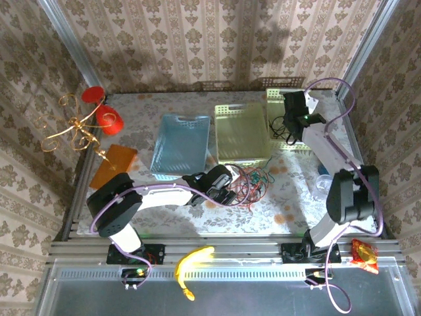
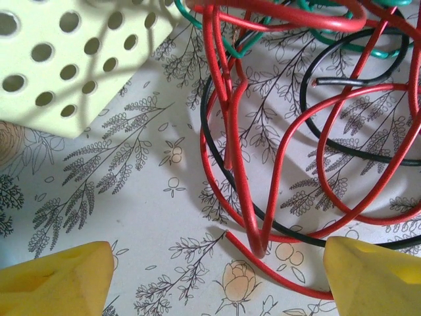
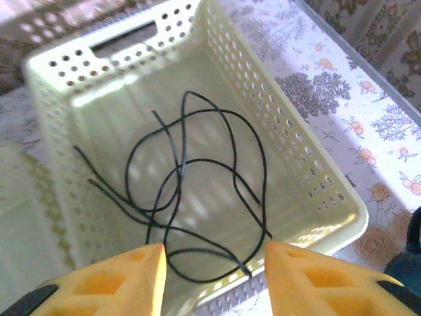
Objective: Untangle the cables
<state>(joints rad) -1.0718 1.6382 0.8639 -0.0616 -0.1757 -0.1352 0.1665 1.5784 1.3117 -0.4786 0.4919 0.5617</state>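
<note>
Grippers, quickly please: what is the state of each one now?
Left gripper: open, holding nothing, by the red cable.
Right gripper: open, holding nothing, above the black cable in the pale basket.

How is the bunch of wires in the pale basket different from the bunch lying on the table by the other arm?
The basket wires are all black; the table bunch mixes red, green and black. The basket wires lie flat in loose loops inside the pale basket; the table bunch arches up in a tangled heap on the flowered table. Both are thin and bendy.
</note>
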